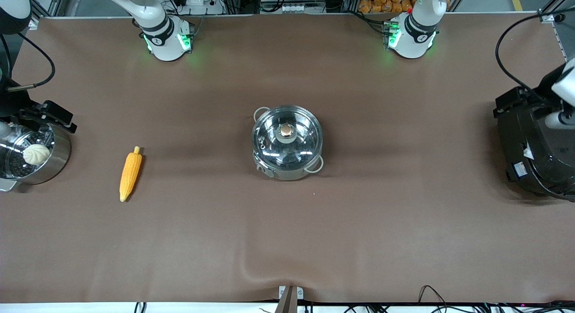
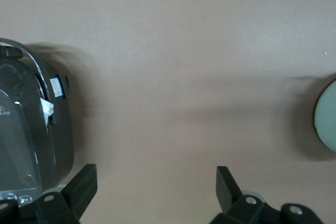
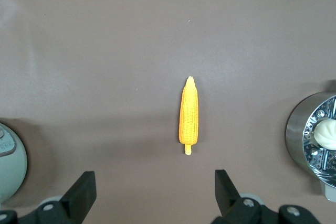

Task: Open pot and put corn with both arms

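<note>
The shiny steel pot (image 1: pixel 287 162) stands mid-table with its glass lid (image 1: pixel 301 144) on and the metal knob (image 1: pixel 286 131) on top. The yellow-orange corn (image 1: pixel 130 174) lies flat on the table toward the right arm's end, its pointed tip toward the front camera. My right gripper (image 3: pixel 154 173) hangs high and open over the table, with the corn (image 3: pixel 189 111) far below its fingertips and nothing between them. My left gripper (image 2: pixel 156 169) also hangs high, open and empty, over bare table between the rice cooker and the pot's edge (image 2: pixel 328 114).
A steel steamer pot (image 1: pixel 60 158) holding a white bun (image 1: pixel 37 154) stands at the right arm's end of the table. A large black rice cooker (image 1: pixel 537 147) stands at the left arm's end. The brown table cover (image 1: pixel 287 241) bulges slightly near the front edge.
</note>
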Tool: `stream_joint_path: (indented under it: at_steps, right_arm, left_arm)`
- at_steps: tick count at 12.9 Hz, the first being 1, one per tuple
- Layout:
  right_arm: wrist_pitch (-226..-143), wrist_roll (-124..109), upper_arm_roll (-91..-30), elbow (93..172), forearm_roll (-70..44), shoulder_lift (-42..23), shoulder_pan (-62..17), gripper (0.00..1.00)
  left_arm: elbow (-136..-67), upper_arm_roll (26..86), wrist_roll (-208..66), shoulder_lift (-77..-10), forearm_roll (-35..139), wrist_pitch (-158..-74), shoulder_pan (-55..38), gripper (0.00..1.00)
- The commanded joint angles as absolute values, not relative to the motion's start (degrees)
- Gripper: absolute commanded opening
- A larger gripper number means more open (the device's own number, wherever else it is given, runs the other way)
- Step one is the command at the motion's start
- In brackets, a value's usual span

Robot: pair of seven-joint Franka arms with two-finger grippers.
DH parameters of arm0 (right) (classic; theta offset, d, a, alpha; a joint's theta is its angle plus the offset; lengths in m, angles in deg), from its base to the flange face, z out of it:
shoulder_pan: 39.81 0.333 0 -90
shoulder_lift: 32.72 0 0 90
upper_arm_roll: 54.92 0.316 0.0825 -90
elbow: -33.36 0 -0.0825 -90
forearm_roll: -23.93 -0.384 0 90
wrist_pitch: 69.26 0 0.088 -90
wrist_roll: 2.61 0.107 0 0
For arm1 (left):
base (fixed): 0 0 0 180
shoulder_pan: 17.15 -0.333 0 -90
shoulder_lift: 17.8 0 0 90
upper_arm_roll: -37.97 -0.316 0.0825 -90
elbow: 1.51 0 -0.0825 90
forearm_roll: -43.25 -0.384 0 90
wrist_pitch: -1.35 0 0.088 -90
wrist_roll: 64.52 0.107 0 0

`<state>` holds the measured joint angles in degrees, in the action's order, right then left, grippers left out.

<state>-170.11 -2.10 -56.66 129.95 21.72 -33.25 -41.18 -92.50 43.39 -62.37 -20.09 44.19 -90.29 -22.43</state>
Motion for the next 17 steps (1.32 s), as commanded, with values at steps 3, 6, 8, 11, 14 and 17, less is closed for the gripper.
stream_joint_path:
  at_steps: [3,6,8,11,14,17]
  right_arm:
    - [-169.7,-2.8,-56.4,130.6,21.9,-33.5,-41.4,1.00]
    - [-170.0,-2.9,-56.4,130.7,22.0,-33.3,-41.6,1.00]
    - [-170.8,-2.8,-56.4,131.3,22.2,-31.9,-41.6,1.00]
    - [-178.6,-3.0,-56.4,136.4,22.5,-27.3,-41.6,1.00]
    - [-194.8,-3.1,-56.4,146.0,25.1,-23.9,-41.7,1.00]
    - [-210.6,-3.1,-56.4,154.1,26.9,-19.9,-42.9,1.00]
  left_arm:
    - [-90.4,47.4,-65.4,-24.5,44.7,-90.0,-17.5,1.00]
    - [-90.2,48.2,-75.9,-26.4,42.6,-90.0,-6.5,1.00]
    - [-88.6,48.1,-79.2,-30.0,42.5,-90.0,0.3,1.00]
    - [-78.8,48.0,-92.5,-41.1,41.2,-90.1,8.2,1.00]
    - [-75.6,47.6,-100.4,-46.4,41.2,-95.6,13.9,1.00]
    - [-75.5,47.5,-115.5,-49.5,41.2,-105.9,18.4,1.00]
